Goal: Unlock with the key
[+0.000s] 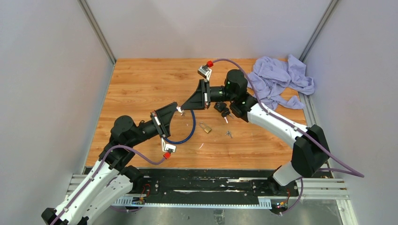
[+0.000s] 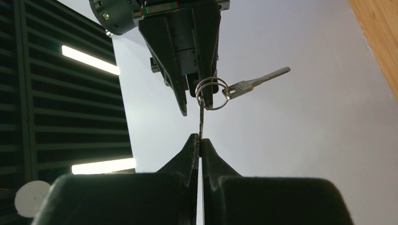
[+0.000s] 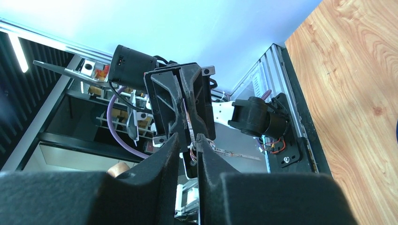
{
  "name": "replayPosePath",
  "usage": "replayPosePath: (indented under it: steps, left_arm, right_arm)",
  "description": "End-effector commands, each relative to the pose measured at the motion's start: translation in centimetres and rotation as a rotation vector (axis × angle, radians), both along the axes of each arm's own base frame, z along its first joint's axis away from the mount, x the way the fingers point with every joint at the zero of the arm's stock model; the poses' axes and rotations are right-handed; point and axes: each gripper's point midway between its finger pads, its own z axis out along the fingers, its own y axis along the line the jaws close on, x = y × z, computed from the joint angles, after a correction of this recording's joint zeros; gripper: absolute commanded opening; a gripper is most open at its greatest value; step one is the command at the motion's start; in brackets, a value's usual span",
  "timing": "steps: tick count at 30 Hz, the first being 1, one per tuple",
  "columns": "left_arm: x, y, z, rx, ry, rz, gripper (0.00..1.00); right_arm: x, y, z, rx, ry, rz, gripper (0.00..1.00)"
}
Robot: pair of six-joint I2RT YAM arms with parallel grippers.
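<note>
Top external: my left fingers (image 1: 169, 115) and right fingers (image 1: 195, 101) meet tip to tip above the tabletop (image 1: 141, 84), where the padlock (image 1: 204, 127) lies nearby. Left wrist: left fingers pinch a key (image 2: 201, 119), with its ring (image 2: 212, 93) at the right tips. Right wrist: right fingers sit nearly together; I cannot tell whether they grip anything.

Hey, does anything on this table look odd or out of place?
The crumpled purple cloth in the far right corner has no part in unlocking. The left gripper pinches the key and the right gripper is closing on its ring in mid-air, while the brass padlock lies flat, away from it.
</note>
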Motion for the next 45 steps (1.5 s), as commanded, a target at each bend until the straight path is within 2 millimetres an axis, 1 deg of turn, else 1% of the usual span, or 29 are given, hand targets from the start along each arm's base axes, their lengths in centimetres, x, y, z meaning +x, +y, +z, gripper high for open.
replayPosePath:
  steps: [1, 7, 11, 13, 15, 16, 19, 20, 22, 24, 26, 30, 31, 32, 34, 36, 38, 39, 40, 41, 43, 44, 45]
  left_arm:
    - [0.1, 0.1, 0.9, -0.024, -0.024, 0.012, 0.0]
    - [0.2, 0.2, 1.0, -0.025, -0.021, 0.018, 0.0]
    - [0.3, 0.2, 0.8, -0.022, -0.019, 0.021, 0.0]
    - [0.4, 0.2, 0.8, -0.021, -0.019, 0.026, 0.0]
    - [0.5, 0.3, 0.8, -0.023, -0.017, 0.031, 0.0]
    - [0.5, 0.3, 0.7, -0.022, -0.016, 0.033, 0.0]
    - [0.6, 0.5, 0.6, -0.023, -0.013, 0.044, 0.0]
    - [0.7, 0.5, 0.5, -0.023, -0.009, 0.048, 0.02]
    - [0.9, 0.7, 0.4, -0.027, 0.002, 0.06, 0.13]
    - [1.0, 0.8, 0.1, -0.019, 0.012, 0.071, 0.26]
    - [1.1, 0.9, -0.1, -0.019, 0.031, 0.076, 0.44]
    - [1.7, 1.2, -1.1, -0.001, 0.098, 0.108, 0.72]
    - [1.8, 1.4, -1.5, 0.004, 0.144, 0.12, 0.8]
    - [1.8, 1.6, -1.7, -0.007, 0.195, 0.128, 0.85]
    - [1.5, 1.9, -2.1, -0.057, 0.364, 0.138, 0.92]
    - [0.9, 2.1, -2.4, -0.129, 0.613, 0.155, 0.94]
    - [-0.2, 1.8, -2.6, -0.216, 0.911, 0.176, 0.95]
    - [-0.7, 1.5, -2.5, -0.262, 1.061, 0.192, 0.95]
    - [-0.8, 0.9, -3.2, -0.296, 1.218, 0.223, 0.94]
    - [-1.2, 0.5, -3.4, -0.333, 1.353, 0.249, 0.92]
    - [-1.9, -0.3, -4.4, -0.358, 1.548, 0.289, 0.91]
    - [-1.9, -0.5, -4.9, -0.39, 1.623, 0.321, 0.91]
    - [-1.4, -0.6, -5.5, -0.407, 1.659, 0.357, 0.91]
  right_arm:
    - [-1.1, 0.4, 1.4, 0.042, -0.043, 0.03, 0.17]
    - [-1.5, 0.8, 0.9, 0.039, -0.028, 0.046, 0.14]
    - [-1.7, 1.0, 0.9, 0.051, -0.022, 0.06, 0.13]
    - [-1.7, 1.1, 0.9, 0.053, -0.017, 0.061, 0.1]
    - [-1.7, 1.1, 1.1, 0.055, -0.023, 0.057, 0.02]
    - [-1.6, 1.0, 1.1, 0.053, -0.023, 0.053, 0.01]
    - [-1.5, 0.8, 1.3, 0.045, -0.025, 0.045, 0.01]
    - [-1.4, 0.6, 1.3, 0.044, -0.026, 0.04, 0.01]
    - [-1.1, 0.2, 1.4, 0.038, -0.023, 0.028, 0.01]
    - [-0.8, -0.2, 1.4, 0.034, -0.019, 0.014, 0.01]
    - [-0.6, -0.6, 1.4, 0.028, -0.021, 0.005, 0.01]
    - [-0.3, -1.2, 0.7, -0.029, -0.036, -0.012, 0.01]
    - [-0.3, -1.4, 0.1, -0.063, -0.04, -0.013, 0.01]
    - [-0.3, -1.6, -0.1, -0.088, -0.051, -0.015, 0.01]
    - [-0.2, -2.1, -0.9, -0.149, -0.083, -0.021, 0.01]
    - [0.0, -2.7, -1.8, -0.224, -0.139, -0.032, 0.01]
    - [0.0, -3.4, -2.7, -0.291, -0.19, -0.034, 0.01]
    - [-0.1, -3.7, -3.1, -0.319, -0.207, -0.033, 0.01]
    - [0.0, -4.0, -3.4, -0.344, -0.228, -0.034, 0.01]
    - [0.1, -4.3, -3.8, -0.368, -0.249, -0.038, 0.01]
    - [0.4, -5.0, -4.7, -0.429, -0.28, -0.059, 0.01]
    - [0.5, -5.4, -5.3, -0.459, -0.289, -0.07, 0.01]
    - [0.7, -5.8, -5.8, -0.49, -0.297, -0.084, 0.01]
